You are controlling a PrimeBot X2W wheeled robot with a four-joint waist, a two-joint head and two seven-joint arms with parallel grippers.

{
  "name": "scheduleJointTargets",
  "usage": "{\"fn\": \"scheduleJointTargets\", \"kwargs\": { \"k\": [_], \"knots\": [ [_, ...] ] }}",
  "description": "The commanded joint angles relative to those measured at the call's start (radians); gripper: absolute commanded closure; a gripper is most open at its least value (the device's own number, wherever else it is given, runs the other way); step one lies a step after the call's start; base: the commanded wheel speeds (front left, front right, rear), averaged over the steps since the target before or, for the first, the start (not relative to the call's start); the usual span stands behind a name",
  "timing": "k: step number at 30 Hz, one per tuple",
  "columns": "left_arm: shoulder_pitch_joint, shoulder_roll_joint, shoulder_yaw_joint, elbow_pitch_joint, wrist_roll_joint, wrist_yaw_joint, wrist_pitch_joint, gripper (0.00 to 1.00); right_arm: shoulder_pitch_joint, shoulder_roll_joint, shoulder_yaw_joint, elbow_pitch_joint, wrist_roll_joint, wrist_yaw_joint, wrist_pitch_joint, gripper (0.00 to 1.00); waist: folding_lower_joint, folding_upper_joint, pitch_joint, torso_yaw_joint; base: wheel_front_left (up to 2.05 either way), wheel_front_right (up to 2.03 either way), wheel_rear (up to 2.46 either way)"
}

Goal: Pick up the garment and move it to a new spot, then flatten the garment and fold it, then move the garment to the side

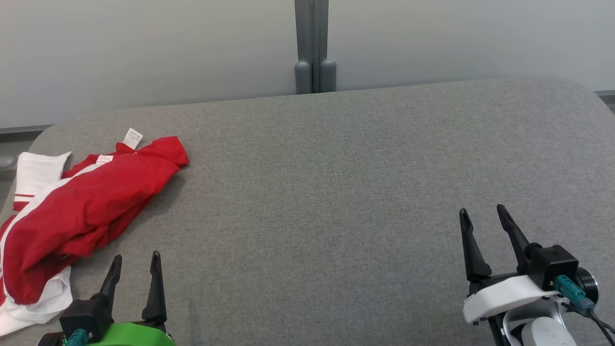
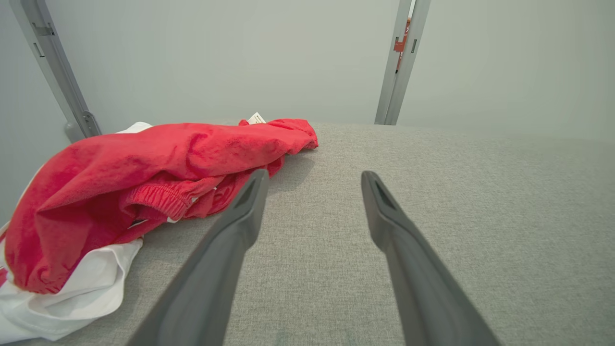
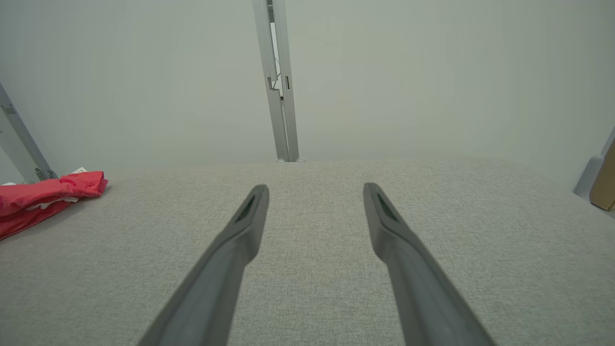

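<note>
There is one garment (image 1: 81, 211), red and white, bearing one white label (image 1: 132, 138). One grey counter (image 1: 336, 192) carries it. There are two grippers, the left end effector (image 1: 136, 257) and the right end effector (image 1: 482, 209), each with two dark fingers (image 1: 472, 250). Two grey uprights (image 2: 402, 62) stand behind.

soft red cloth garment (image 1: 91, 206), matt woven table (image 1: 336, 192)

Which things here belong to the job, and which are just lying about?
Job: garment, left gripper, right gripper, both open.
Not the job: table (just the surface), post, wall.
</note>
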Motion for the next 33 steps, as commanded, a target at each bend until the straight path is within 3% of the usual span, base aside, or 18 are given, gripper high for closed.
{"fn": "scheduleJointTargets", "kwargs": {
  "k": [1,10,33],
  "knots": [
    [0.005,-0.005,0.005,0.004,0.019,-0.004,-0.008,0.00,0.011,-0.003,0.001,0.002,-0.019,0.002,-0.010,0.00,-0.0001,0.0000,0.000,0.001,0.00,0.00,0.00],
    [0.003,-0.005,0.005,0.017,0.075,-0.008,-0.024,0.00,0.011,-0.003,0.005,0.010,-0.077,0.002,-0.024,0.00,-0.0001,0.0000,-0.001,0.001,0.00,0.00,0.00],
    [-0.004,0.005,-0.021,0.036,-0.026,-0.008,-0.021,0.00,0.016,-0.003,0.009,0.009,-0.040,0.002,-0.023,0.00,-0.0001,0.0000,-0.009,-0.004,0.00,0.00,0.00]
  ]
}}
